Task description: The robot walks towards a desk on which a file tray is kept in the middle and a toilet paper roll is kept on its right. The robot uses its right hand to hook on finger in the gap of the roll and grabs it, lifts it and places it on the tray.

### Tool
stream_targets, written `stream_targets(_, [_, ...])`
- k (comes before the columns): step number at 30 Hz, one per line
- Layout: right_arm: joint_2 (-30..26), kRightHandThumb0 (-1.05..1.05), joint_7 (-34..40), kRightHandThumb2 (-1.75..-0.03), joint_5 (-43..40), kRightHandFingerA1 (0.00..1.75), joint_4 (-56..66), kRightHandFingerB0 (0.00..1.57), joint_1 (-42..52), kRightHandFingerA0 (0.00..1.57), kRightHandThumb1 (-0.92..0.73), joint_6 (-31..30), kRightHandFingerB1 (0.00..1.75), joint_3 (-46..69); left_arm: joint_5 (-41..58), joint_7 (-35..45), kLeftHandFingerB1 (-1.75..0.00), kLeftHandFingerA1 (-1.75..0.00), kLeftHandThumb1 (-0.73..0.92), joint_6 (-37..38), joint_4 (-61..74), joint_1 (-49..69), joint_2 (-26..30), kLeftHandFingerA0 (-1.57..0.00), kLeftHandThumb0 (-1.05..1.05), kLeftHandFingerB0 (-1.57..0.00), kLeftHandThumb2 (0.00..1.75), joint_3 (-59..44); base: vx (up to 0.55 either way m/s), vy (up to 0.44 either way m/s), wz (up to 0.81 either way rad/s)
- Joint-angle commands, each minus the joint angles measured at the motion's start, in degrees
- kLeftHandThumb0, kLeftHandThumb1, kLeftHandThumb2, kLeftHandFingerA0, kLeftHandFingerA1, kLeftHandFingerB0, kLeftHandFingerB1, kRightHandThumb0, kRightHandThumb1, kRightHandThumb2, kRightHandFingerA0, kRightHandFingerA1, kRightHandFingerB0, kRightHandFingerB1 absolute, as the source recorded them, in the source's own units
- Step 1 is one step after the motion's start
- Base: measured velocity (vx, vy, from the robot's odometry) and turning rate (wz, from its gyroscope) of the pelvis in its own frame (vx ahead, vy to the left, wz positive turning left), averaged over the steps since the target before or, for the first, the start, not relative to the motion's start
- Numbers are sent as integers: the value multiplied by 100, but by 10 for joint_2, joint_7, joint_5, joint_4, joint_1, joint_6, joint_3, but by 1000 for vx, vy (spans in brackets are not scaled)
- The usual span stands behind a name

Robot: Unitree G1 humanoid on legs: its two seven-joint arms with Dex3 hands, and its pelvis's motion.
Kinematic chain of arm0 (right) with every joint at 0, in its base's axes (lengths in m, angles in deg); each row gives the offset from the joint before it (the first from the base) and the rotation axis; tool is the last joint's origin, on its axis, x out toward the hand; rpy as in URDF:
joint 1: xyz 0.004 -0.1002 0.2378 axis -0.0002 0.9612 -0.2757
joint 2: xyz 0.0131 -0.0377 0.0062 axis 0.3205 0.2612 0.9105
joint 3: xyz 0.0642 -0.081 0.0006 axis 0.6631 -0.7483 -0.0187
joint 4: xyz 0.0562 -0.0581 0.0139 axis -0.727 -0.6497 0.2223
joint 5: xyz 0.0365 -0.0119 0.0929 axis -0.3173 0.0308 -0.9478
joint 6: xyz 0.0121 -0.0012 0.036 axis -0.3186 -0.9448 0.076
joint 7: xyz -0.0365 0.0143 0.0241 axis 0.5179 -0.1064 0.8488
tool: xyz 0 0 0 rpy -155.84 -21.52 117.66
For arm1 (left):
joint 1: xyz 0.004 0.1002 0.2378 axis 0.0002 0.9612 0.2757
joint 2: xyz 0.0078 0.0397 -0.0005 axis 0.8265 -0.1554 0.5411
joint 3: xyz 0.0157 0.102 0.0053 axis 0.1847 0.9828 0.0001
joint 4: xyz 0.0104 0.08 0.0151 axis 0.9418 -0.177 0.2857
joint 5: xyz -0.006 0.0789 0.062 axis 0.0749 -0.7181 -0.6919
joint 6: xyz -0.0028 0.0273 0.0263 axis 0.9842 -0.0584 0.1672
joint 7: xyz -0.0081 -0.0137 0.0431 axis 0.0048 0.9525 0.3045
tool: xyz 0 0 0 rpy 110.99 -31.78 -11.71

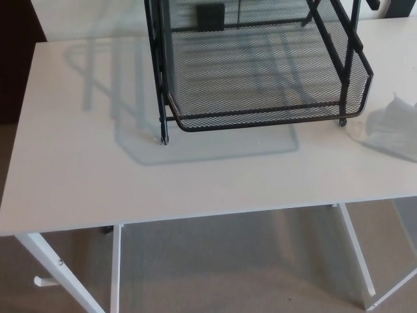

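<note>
A black wire-mesh file tray (260, 120) stands on the white desk (85, 176), toward its back middle. Its lower shelf holds nothing that I can see. At the right edge of the head view lies a white toilet paper roll (394, 127), partly cut off by the picture's edge, with a loose sheet hanging toward the tray. The roll's centre gap is not visible. Neither of my hands shows.
The desk's front edge runs across the lower third of the picture, with white legs (116, 267) and beige carpet (228, 261) below. A dark object (210, 16) shows behind the tray's mesh at the top. Dark furniture (16, 59) stands at the far left.
</note>
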Motion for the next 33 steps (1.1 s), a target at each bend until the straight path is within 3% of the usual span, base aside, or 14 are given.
stream_targets(1, [2,-73,5,-88,0,51,-3,3,3,5,-46,2,27,2,4,4,-76,-86,92,18,2,1,9,-1,-76,-1,67,0,0,0,0])
stream_targets(6, [6,-73,6,-88,1,51,-4,3,-2,5,-46,1,27,0,6,4,-76,-86,92,17,4,5,12,-1,-76,-1,67,-3,0,0,0])
stream_targets(7, [-88,-103,84,-46,-127,144,80,2,-100,12,-46,-51,145,156,83,-7,-58,-77,71,12,14,-36,14,-39,-70,-1,117,-82,0,0,0])
stream_targets(8, [-114,-103,106,-46,-163,144,104,2,-128,12,-46,-66,145,201,105,-10,-58,-77,71,11,17,-47,14,-39,-70,-1,117,-104,0,0,0])
stream_targets(9, [-113,-51,104,-81,-180,70,124,0,-123,16,-11,-82,63,228,105,10,-61,-81,69,11,43,-48,12,-44,-75,-3,118,-103,0,0,0])
stream_targets(11, [-98,-55,84,-55,-163,84,119,0,-102,49,-45,-92,62,225,89,21,-68,-81,92,16,76,-39,8,-32,-82,-3,72,-89,0,0,0])
stream_targets(15, [-63,-35,107,-91,-135,63,117,2,-65,16,-37,-90,55,236,130,20,-61,-90,92,-24,97,-57,-11,-31,-77,0,77,-137,0,0,0])
stream_targets(16, [-58,-43,89,-54,-143,73,138,0,-51,12,-48,-117,47,247,136,14,-61,-77,76,-37,97,-66,-14,-26,-82,-6,104,-148,0,0,0])
stream_targets(24, [-66,-39,132,-75,-104,65,172,0,-44,18,-39,-121,31,261,125,-2,-61,-86,92,-58,120,-75,-20,-25,-78,0,72,-168,0,0,0])
stream_targets(25, [-73,-41,123,-54,-116,91,171,0,-52,38,-50,-117,29,273,116,-12,-62,-80,75,-60,124,-73,-17,-32,-81,-5,108,-165,0,0,0])
stream_targets(26, [-85,-57,111,-72,-122,76,170,0,-60,27,-42,-124,15,277,114,-12,-78,-99,92,-56,122,-71,-15,-28,-81,0,76,-165,0,0,0])
stream_targets(31, [-120,-104,139,-79,-110,86,172,0,-111,9,-32,-130,75,277,112,-11,-68,-88,92,-56,99,-62,-7,-29,-78,0,77,-168,0,0,0])
stream_targets(32, [-123,-105,140,-59,-108,161,167,0,-124,19,-36,-124,147,274,111,-8,-74,-93,92,-55,104,-55,-5,-27,-79,0,79,-168,0,0,0])
stream_targets(33, [-131,-105,142,-77,-101,161,154,24,-152,44,-22,-114,145,263,109,-6,-60,-82,72,-55,112,-44,-3,-43,-76,0,119,-166,0,0,0])
